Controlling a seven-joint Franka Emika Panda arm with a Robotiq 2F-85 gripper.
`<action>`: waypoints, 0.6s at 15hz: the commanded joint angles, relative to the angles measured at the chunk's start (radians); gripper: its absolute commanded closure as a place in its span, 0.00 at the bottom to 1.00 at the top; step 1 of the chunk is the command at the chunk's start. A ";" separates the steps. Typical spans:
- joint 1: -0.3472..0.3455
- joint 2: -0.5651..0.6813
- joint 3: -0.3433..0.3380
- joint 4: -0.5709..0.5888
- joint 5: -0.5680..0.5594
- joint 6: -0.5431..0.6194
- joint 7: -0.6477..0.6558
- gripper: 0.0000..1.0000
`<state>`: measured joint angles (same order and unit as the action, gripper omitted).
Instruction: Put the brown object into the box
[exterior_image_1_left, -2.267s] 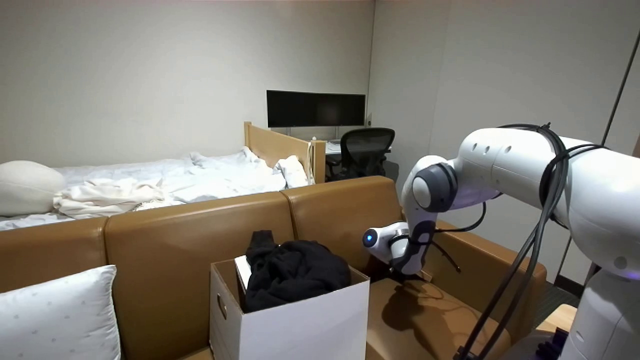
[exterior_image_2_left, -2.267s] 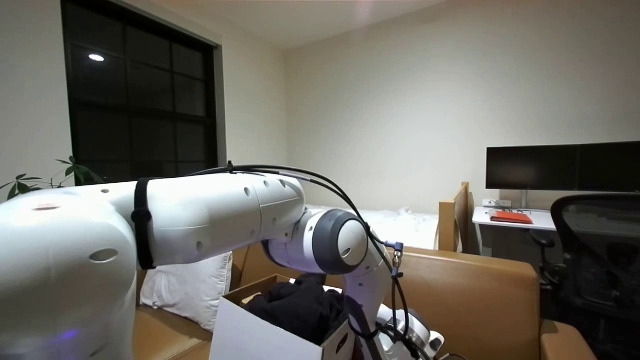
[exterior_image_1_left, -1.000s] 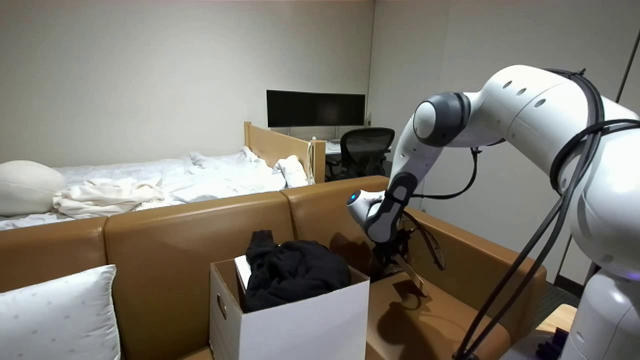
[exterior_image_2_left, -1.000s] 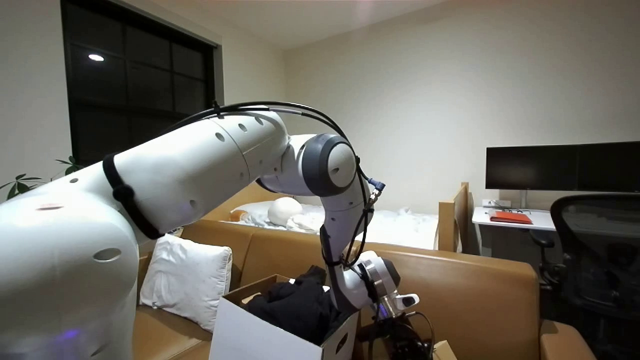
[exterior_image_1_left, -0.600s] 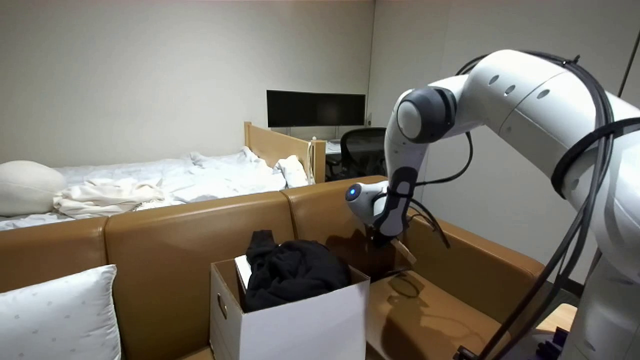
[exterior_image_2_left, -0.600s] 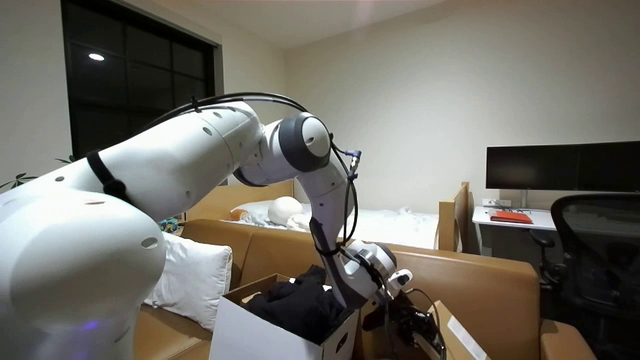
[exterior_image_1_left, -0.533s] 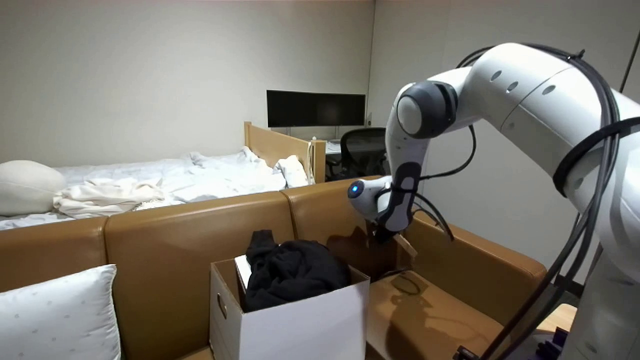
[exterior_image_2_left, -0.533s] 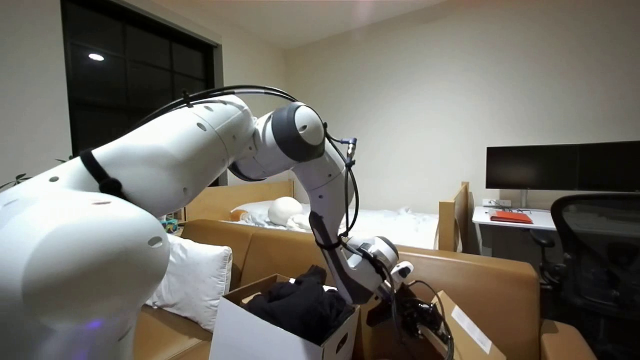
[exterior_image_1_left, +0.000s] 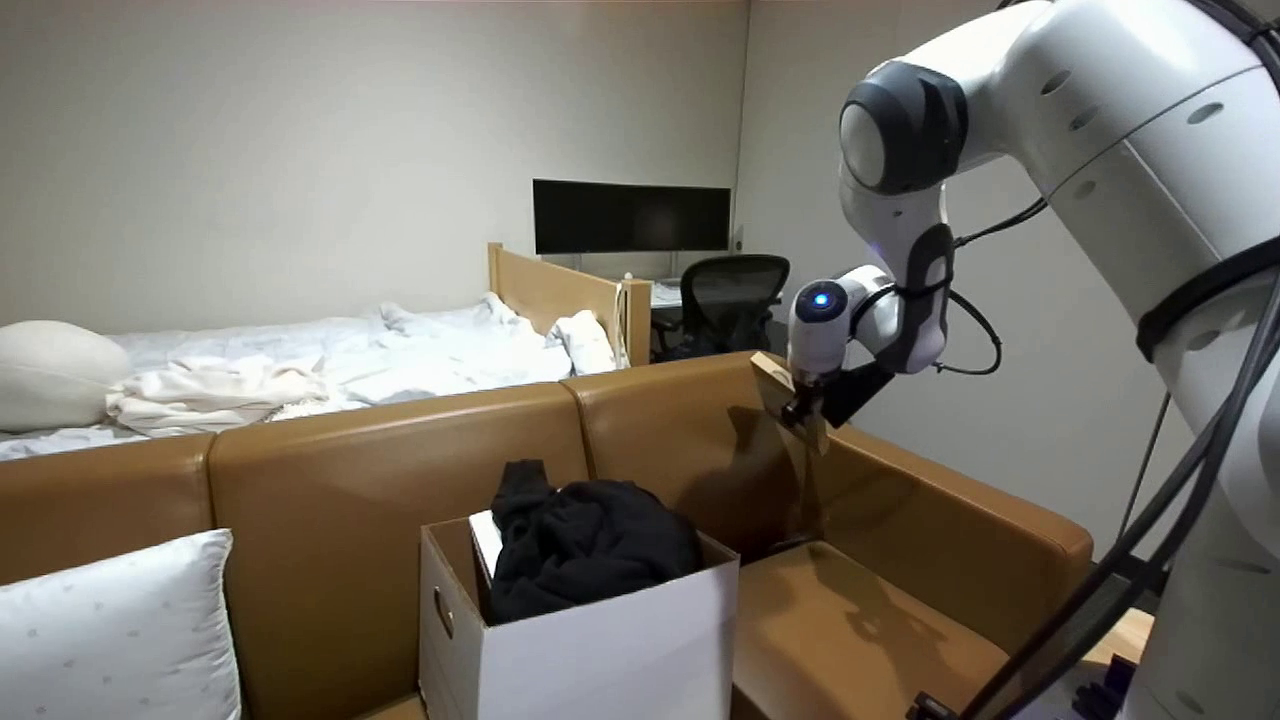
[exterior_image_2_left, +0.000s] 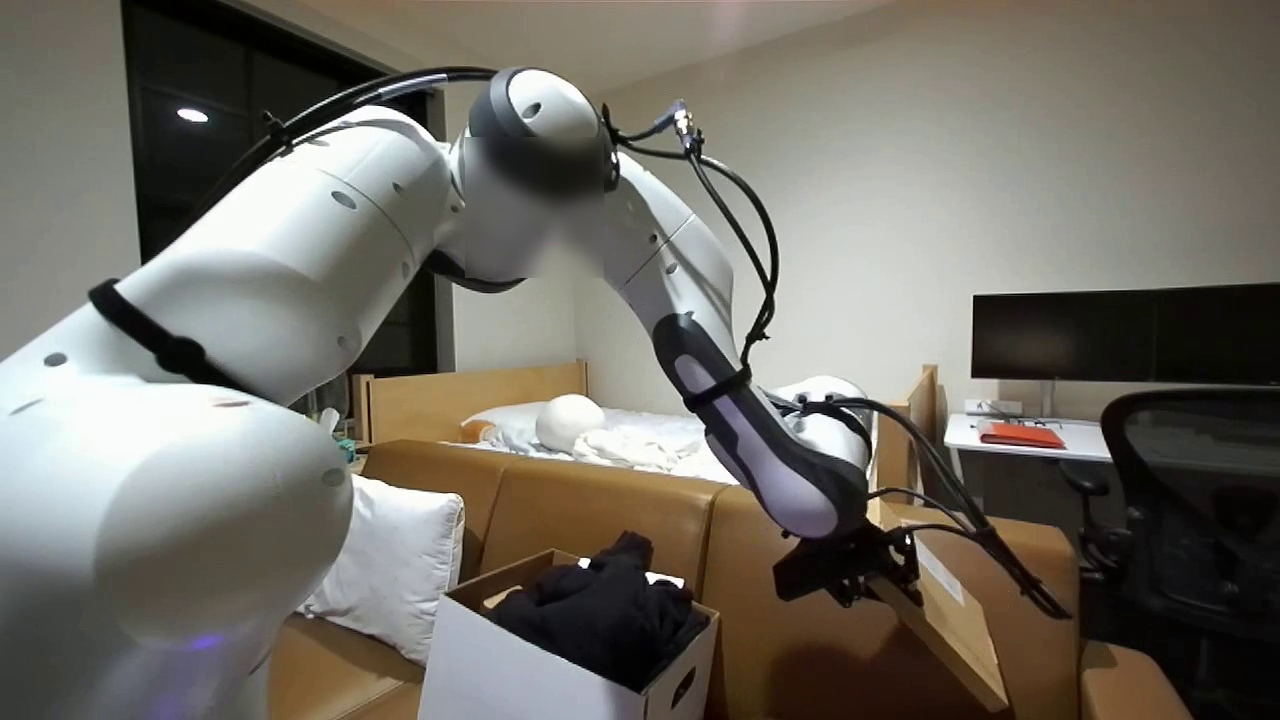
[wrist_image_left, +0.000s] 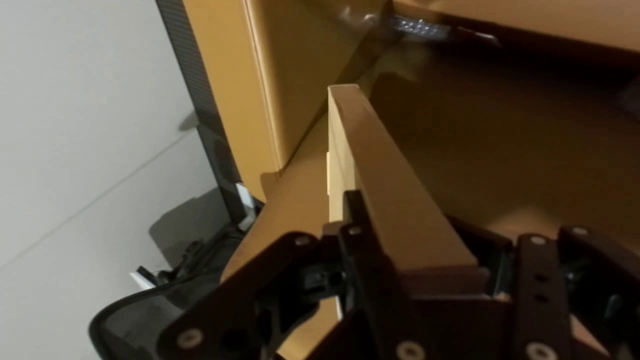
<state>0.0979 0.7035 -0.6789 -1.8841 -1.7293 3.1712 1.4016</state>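
Note:
The brown object is a flat tan cardboard piece held up in the air above the right seat of the couch. In an exterior view the brown object slants down to the right, with a white label on its face. My gripper is shut on it. In the wrist view the brown object stands edge-on between the black fingers of the gripper. The white open-top box stands on the couch, left of and below the gripper; the box also shows in an exterior view. Its lower part is out of frame.
Black clothing fills the box and rises above its rim. The couch backrest stands behind, and its armrest is at the right. A white pillow leans at the left. Loose cables hang from the wrist.
The arm has risen from low over the right seat, lifting the brown object off the seat. The gripper has turned with the object in it. The box has not moved.

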 joint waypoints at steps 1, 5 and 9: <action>-0.001 -0.045 -0.008 -0.050 -0.110 0.064 -0.021 0.93; -0.141 -0.096 0.159 -0.078 0.022 -0.036 -0.203 0.93; -0.208 -0.216 0.273 -0.218 0.035 0.111 -0.344 0.93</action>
<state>0.0053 0.6682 -0.5527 -1.9540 -1.7548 3.2699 1.2576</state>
